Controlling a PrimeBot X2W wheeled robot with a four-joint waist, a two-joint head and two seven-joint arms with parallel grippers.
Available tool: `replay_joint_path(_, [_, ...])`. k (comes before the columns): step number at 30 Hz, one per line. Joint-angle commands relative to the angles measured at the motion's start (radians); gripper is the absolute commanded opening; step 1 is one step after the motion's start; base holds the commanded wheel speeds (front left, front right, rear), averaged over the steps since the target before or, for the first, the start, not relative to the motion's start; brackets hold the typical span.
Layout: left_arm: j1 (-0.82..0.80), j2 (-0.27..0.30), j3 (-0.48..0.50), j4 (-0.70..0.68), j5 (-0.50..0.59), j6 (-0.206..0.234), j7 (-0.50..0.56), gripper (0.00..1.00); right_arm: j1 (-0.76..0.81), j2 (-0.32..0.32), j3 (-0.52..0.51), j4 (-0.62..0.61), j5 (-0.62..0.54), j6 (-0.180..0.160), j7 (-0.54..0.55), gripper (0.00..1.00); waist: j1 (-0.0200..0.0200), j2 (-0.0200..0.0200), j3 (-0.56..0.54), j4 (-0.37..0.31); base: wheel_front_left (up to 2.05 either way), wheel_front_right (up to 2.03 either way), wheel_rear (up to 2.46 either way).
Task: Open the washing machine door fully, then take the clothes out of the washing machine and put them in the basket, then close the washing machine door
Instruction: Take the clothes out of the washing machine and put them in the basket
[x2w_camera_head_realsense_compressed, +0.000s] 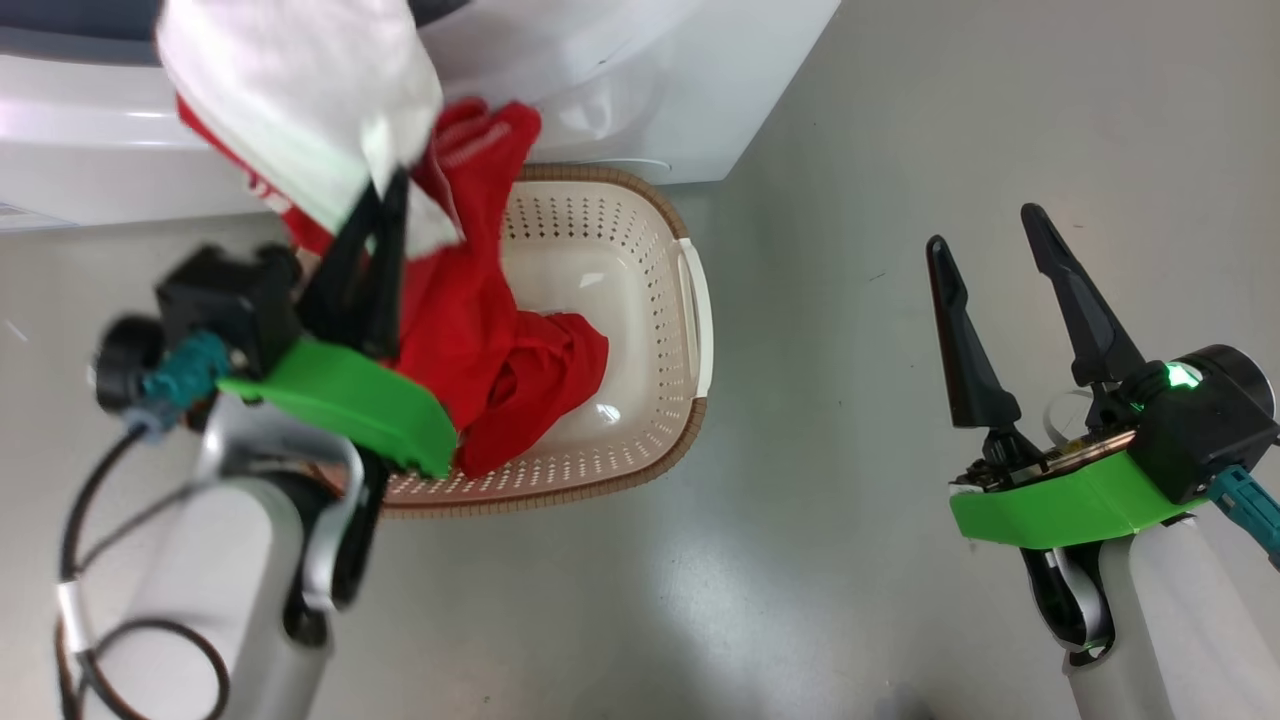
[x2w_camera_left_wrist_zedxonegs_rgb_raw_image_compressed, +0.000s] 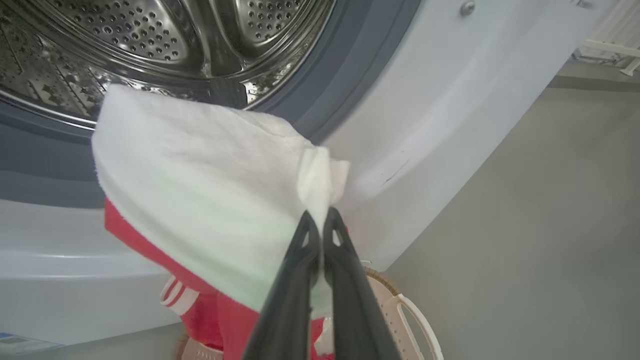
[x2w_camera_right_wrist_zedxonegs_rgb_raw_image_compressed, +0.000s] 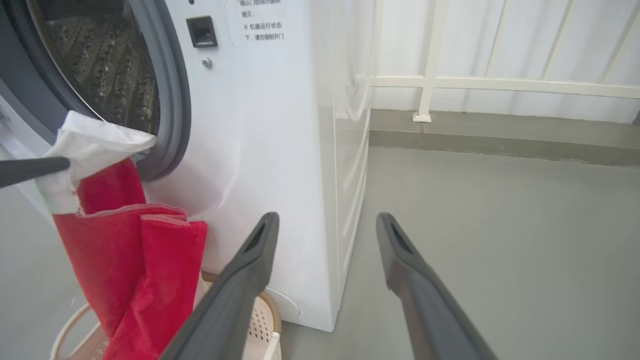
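The left gripper (x2w_camera_head_realsense_compressed: 386, 190) is clenched on the white panel of the clothes (x2w_camera_head_realsense_compressed: 470, 320), whose red folds hang down into the basket (x2w_camera_head_realsense_compressed: 695, 300). It sits on the smooth grey floor (x2w_camera_head_realsense_compressed: 850, 480), just before the washer (x2w_camera_head_realsense_compressed: 640, 100). Further right, the right gripper (x2w_camera_head_realsense_compressed: 983, 228) hangs spread and empty above the floor. A white railing (x2w_camera_right_wrist_zedxonegs_rgb_raw_image_compressed: 500, 86) lines the wall.

Soft red cloth clothes (x2w_camera_head_realsense_compressed: 470, 330); perforated plastic basket (x2w_camera_head_realsense_compressed: 640, 260); shiny steel drum (x2w_camera_left_wrist_zedxonegs_rgb_raw_image_compressed: 150, 35).

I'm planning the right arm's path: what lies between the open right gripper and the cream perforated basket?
Only bare grey floor, seen in the head view, separates the dark-fingered right gripper from the cream-white perforated plastic basket.
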Motion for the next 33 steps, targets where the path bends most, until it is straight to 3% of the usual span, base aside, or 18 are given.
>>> replay_joint_path(1, [0.032, 0.021, 0.023, -0.033, -0.011, 0.009, 0.010, 0.00, 0.010, -0.001, 0.020, -0.027, -0.005, 0.003, -0.006, 1.00, 0.0000, 0.0000, 0.000, 0.000, 0.00, 0.00, 0.00])
replay_joint_path(12, [0.053, -0.022, 0.038, 0.188, -0.076, -0.004, -0.039, 0.00, 0.001, -0.001, 0.036, -0.034, 0.006, 0.003, -0.006, 1.00, 0.0000, 0.0000, 0.003, -0.013, 0.00, 0.00, 0.00])
replay_joint_path(21, [-0.022, -0.058, 0.006, 0.551, -0.071, -0.031, -0.091, 0.00, 0.002, -0.001, 0.051, -0.033, 0.025, 0.003, -0.006, 1.00, 0.0000, 0.0000, 0.002, -0.033, 0.00, 0.00, 0.00])
replay_joint_path(33, [-0.137, -0.090, 0.014, 0.947, -0.080, -0.050, -0.256, 0.00, 0.004, -0.001, 0.067, -0.034, 0.054, 0.003, -0.006, 1.00, 0.0000, 0.0000, 0.006, -0.074, 0.00, 0.00, 0.00])
